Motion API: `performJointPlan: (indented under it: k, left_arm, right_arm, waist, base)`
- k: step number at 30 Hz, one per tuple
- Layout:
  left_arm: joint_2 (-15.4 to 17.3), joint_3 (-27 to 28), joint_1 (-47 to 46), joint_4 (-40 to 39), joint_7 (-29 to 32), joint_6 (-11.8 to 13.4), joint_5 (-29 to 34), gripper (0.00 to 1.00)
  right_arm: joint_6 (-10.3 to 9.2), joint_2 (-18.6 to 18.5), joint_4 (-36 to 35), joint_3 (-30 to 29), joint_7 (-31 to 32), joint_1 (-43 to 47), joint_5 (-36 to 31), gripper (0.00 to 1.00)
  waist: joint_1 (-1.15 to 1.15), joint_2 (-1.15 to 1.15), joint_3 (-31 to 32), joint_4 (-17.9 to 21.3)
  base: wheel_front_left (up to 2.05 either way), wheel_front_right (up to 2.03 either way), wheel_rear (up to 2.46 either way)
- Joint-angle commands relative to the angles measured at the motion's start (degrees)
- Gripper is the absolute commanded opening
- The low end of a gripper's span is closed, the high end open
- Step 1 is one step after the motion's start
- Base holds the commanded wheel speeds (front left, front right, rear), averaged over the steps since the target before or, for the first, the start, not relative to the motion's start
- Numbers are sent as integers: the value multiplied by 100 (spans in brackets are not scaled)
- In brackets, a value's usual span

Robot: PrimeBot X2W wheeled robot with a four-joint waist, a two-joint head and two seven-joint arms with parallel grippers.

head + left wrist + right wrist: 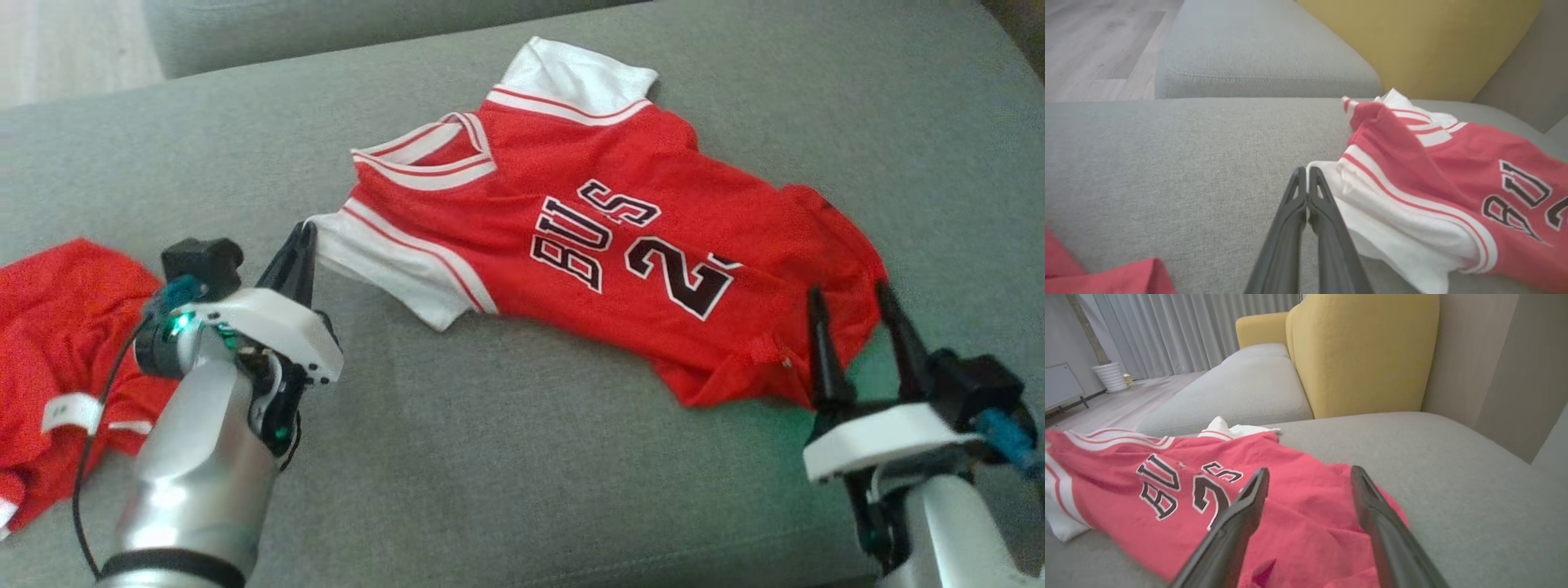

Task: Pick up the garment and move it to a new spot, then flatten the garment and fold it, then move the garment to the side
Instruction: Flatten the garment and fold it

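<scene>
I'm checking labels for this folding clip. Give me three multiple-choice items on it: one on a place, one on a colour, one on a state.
1. Where is the left claw?
A. at the jersey's sleeve
B. at its hem
C. on the floor

2. The jersey's sleeves are:
A. black
B. white
C. yellow

3. The right claw is:
A. shut on the hem
B. open
C. shut on nothing

Answers: A, its tips pinch the sleeve's edge; B, both sleeves show white; B, its jaws stand apart.

Soft even daylight, faint shadows; slight blur overall; wrist views bowed at edges.
</scene>
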State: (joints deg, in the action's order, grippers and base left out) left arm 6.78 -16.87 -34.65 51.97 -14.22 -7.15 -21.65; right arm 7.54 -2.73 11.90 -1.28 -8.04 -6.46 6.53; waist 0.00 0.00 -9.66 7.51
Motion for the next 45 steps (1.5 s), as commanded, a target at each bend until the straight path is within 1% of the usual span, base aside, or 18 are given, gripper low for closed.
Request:
performJointPlan:
  k: [1,4,5,9,11,24,33,34,35,36,37,41,45]
  left_arm:
    - [202,230,-70,-261,-75,-15,-40,0]
    - [225,369,210,-788,-76,53,-114,0]
    - [244,438,387,-1117,-76,111,-139,0]
    - [266,502,678,-1622,-77,215,-176,0]
    - [274,502,788,-1780,-49,257,-192,0]
    - [289,400,1100,-2324,222,403,-248,0]
    - [325,341,1150,-2503,311,454,-279,0]
    - [328,337,1149,-2514,314,457,-283,0]
    - [332,334,1149,-2524,315,461,-286,0]
    - [332,334,1149,-2524,315,461,-286,0]
    - [336,331,1151,-2530,315,465,-290,0]
    - [357,323,1178,-2543,305,483,-302,0]
    - [379,363,1244,-2587,263,503,-355,0]
  right_arm:
    - [-5,-15,-155,164,11,-23,-5,100]
    - [-5,-15,-82,223,98,166,18,100]
    - [-5,-15,-32,263,150,291,24,100]
    - [-5,-15,88,308,325,522,12,100]
    - [-5,-15,102,470,394,609,30,100]
    - [-5,-15,-15,1051,616,683,-124,100]
    - [-5,-15,106,1050,824,641,-336,100]
    - [-5,-15,130,1044,860,633,-342,80]
    - [-5,-15,146,1039,885,626,-338,26]
    - [-5,-15,146,1039,885,626,-338,26]
    - [-5,-15,158,1033,892,622,-338,0]
    - [-5,-15,157,929,871,608,-283,0]
    - [-5,-15,-28,772,775,573,0,0]
  waist:
    - [0,0,47,-65]
    - [0,0,60,-124]
    - [0,0,71,-145]
    - [0,0,102,-174]
    - [0,0,138,-179]
    - [0,0,240,-261]
    - [0,0,197,-321]
    - [0,0,192,-324]
    - [0,0,191,-325]
    - [0,0,191,-325]
    - [0,0,191,-326]
    - [0,0,217,-319]
    - [0,0,329,-297]
  base:
    - [0,0,0]
    - [0,0,0]
    - [0,0,0]
    - [0,0,0]
    - [0,0,0]
    - [0,0,0]
    - [0,0,0]
    - [0,0,0]
    - [0,0,0]
    - [0,0,0]
    - [0,0,0]
    - [0,0,0]
    - [0,0,0]
